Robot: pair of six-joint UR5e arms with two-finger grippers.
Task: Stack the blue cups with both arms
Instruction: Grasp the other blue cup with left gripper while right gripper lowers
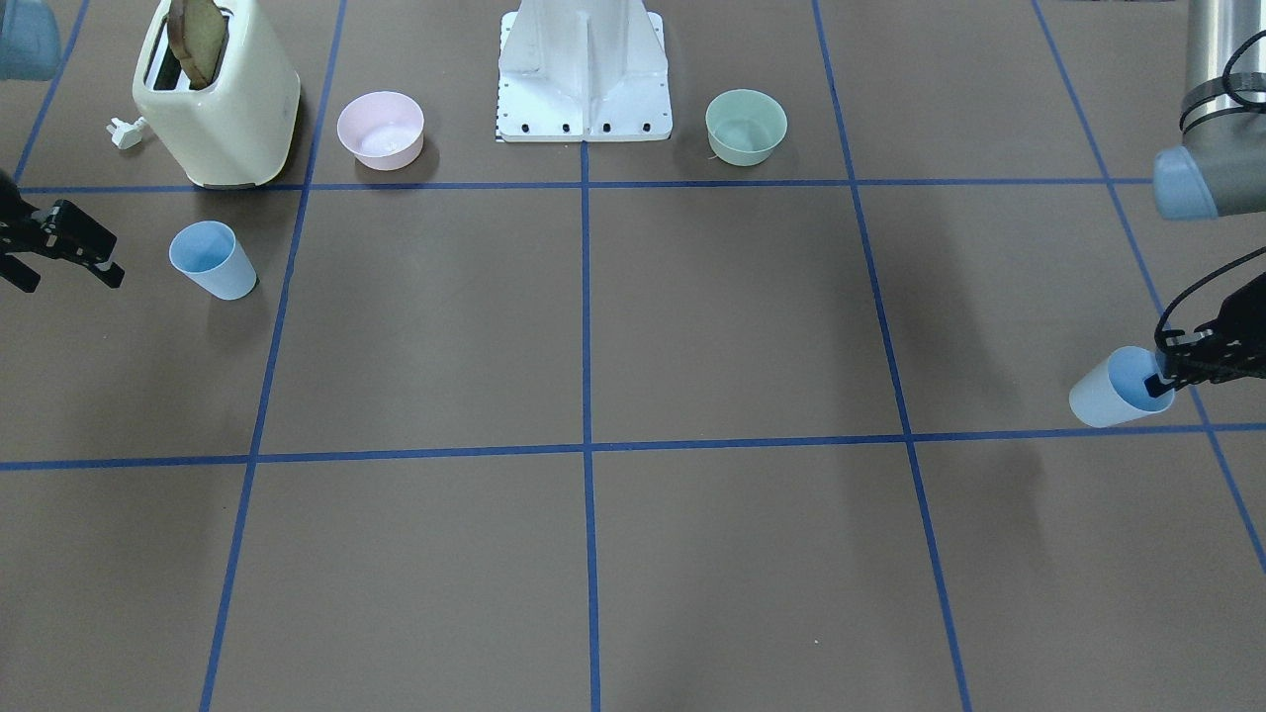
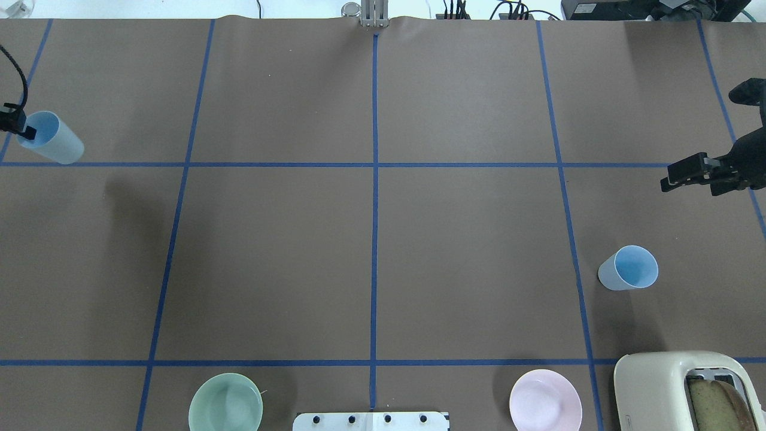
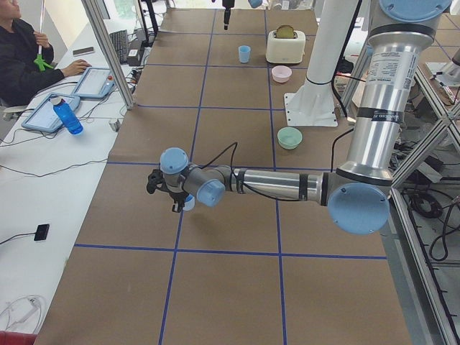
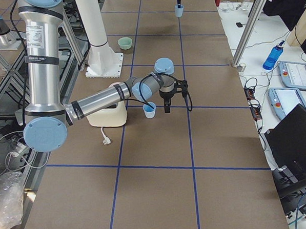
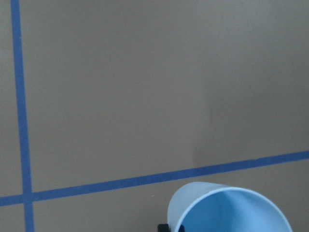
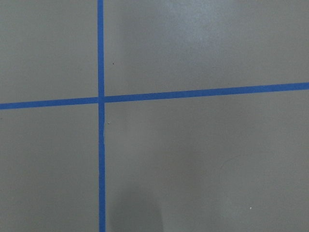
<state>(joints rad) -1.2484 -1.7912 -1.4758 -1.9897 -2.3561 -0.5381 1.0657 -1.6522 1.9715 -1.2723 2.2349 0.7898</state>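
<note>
One blue cup (image 1: pixel 1113 396) hangs tilted in my left gripper (image 1: pixel 1157 384), which is shut on its rim with one finger inside, a little above the table near the table's left end. It also shows in the overhead view (image 2: pixel 54 143) and the left wrist view (image 5: pixel 227 210). The other blue cup (image 1: pixel 213 259) stands upright on the table near the toaster, also seen from overhead (image 2: pixel 628 267). My right gripper (image 1: pixel 69 282) is open and empty. It hovers beside this cup, apart from it, toward the table's right end.
A cream toaster (image 1: pixel 213 99) with a bread slice stands by the second cup. A pink bowl (image 1: pixel 381 129) and a mint-green bowl (image 1: pixel 746 126) flank the white pedestal (image 1: pixel 584 99). Blue tape lines grid the brown table. An operator (image 3: pixel 25 54) sits at the side desk.
</note>
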